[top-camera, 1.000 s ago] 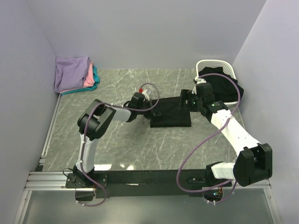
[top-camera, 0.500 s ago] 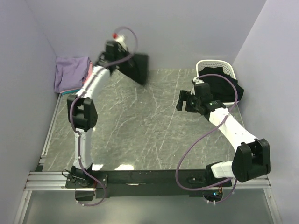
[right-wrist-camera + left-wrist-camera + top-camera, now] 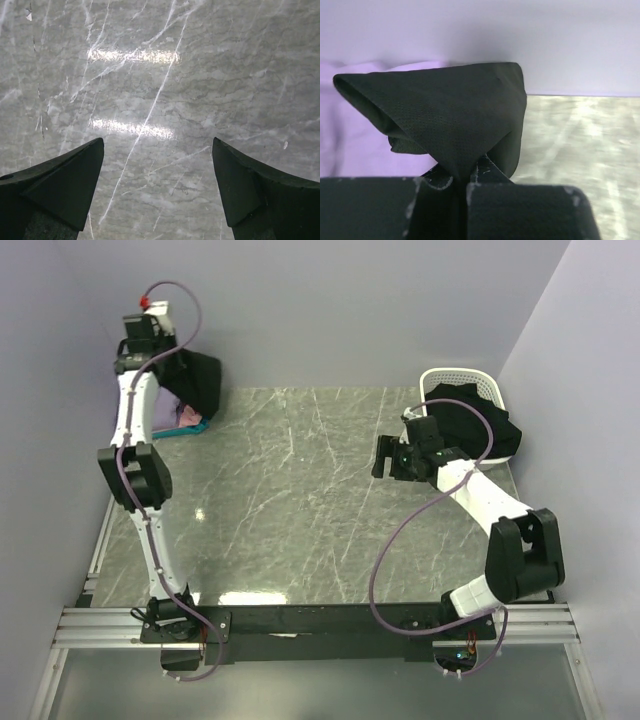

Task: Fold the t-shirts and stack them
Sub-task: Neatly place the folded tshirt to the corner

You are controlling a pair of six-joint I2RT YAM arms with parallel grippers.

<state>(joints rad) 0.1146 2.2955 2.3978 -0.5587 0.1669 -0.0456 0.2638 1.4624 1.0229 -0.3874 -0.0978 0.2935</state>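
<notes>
My left gripper point(image 3: 460, 186) is clamped on a folded black cloth t-shirt point(image 3: 455, 110), held over the folded lavender t-shirt point(image 3: 350, 140) in the far left corner. My right gripper point(image 3: 157, 145) hovers with jaws apart above the grey marble table point(image 3: 300, 490), beside the white perforated basket point(image 3: 458, 376).

Robot lab — marble table point(image 3: 300, 500) (plain walls point(image 3: 330, 310)).

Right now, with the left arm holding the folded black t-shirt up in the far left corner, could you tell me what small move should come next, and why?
Probably lower the left gripper a little toward the lavender t-shirt. Its jaws are shut on the black t-shirt, which hangs in the air above the folded stack, so releasing from here might spoil the fold.
</notes>
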